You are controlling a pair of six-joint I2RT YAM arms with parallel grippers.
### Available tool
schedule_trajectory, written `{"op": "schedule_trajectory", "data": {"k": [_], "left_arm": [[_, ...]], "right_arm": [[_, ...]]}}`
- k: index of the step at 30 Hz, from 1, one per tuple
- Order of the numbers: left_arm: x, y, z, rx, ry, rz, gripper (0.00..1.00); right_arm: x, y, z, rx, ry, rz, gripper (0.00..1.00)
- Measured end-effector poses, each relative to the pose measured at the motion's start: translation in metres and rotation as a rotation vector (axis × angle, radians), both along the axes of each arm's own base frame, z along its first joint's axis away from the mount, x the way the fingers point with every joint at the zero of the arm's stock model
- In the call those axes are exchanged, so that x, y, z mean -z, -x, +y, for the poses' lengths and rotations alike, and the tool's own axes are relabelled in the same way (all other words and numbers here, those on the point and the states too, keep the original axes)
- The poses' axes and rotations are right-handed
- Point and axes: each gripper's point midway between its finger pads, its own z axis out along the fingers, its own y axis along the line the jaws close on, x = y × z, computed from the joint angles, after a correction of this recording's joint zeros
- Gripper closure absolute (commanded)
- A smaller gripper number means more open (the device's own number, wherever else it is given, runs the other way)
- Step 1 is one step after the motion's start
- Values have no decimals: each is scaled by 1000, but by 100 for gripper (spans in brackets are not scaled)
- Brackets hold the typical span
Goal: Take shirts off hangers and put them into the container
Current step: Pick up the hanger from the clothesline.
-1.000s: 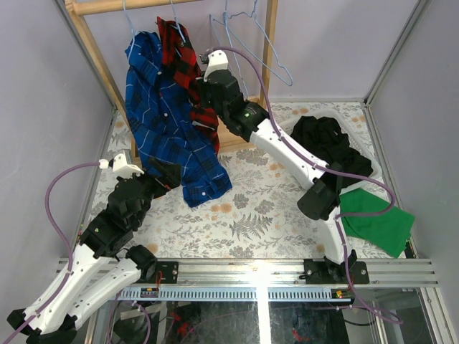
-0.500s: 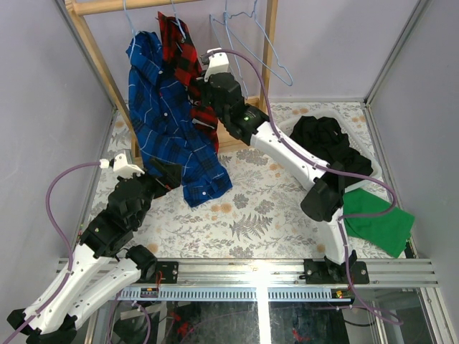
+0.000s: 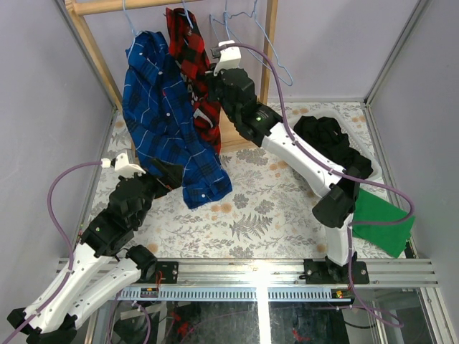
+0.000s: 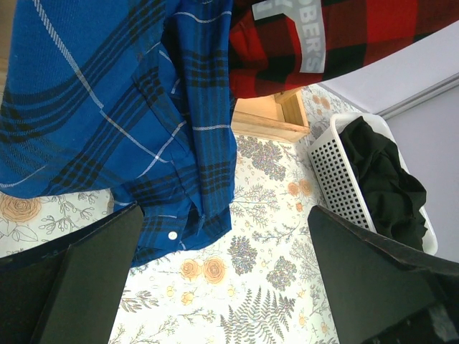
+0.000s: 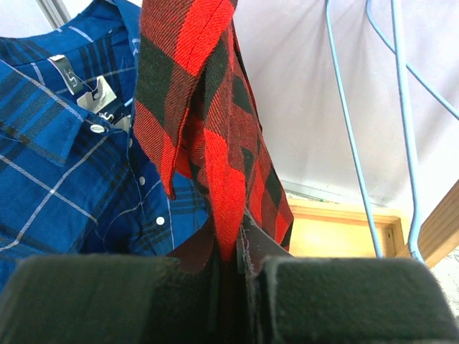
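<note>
A red-and-black plaid shirt (image 3: 185, 50) hangs from the rail beside a blue plaid shirt (image 3: 161, 129) whose tail lies on the table. My right gripper (image 3: 206, 87) is raised at the rack, shut on a fold of the red shirt (image 5: 215, 143), with the blue shirt (image 5: 64, 165) to its left. Bare light-blue hangers (image 3: 244, 36) hang to the right, also seen from the right wrist as hangers (image 5: 401, 107). My left gripper (image 3: 168, 175) stands open over the table by the blue shirt's hem (image 4: 165, 222). The white container (image 3: 367, 163) holds black shirts (image 3: 326, 140).
The wooden rack frame (image 3: 93, 50) and its base (image 3: 233, 136) stand at the back left. A green cloth (image 3: 380, 222) lies at the right, partly under my right arm's elbow. From the left wrist, the basket wall (image 4: 337, 179) is to the right.
My right gripper has risen and shifted slightly right, pulling the red shirt up with it. The right elbow swung right over the green cloth. The left arm is unchanged.
</note>
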Motion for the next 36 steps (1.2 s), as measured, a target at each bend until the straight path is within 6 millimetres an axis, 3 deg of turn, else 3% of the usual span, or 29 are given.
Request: {"op": "schedule_trajectory", "data": {"k": [7,14,21,25,30,36], "left_arm": [[0,0,0,0,0,0,0],[0,0,0,1,0,0,0],[0,0,0,2,0,0,0],[0,0,0,2,0,0,0],[0,0,0,2,0,0,0],[-2,1,1,2,5,-6,0]], "right_arm": [[-4,2,-6,18,-4,-5,100],[22,6,-14,33,38,34,100],[26,4,-19,62,57,39,98],[30,4,-21,70,71,50,93],[32,-2,-17,78,84,57,78],[24,-12,-8,78,93,43,69]]}}
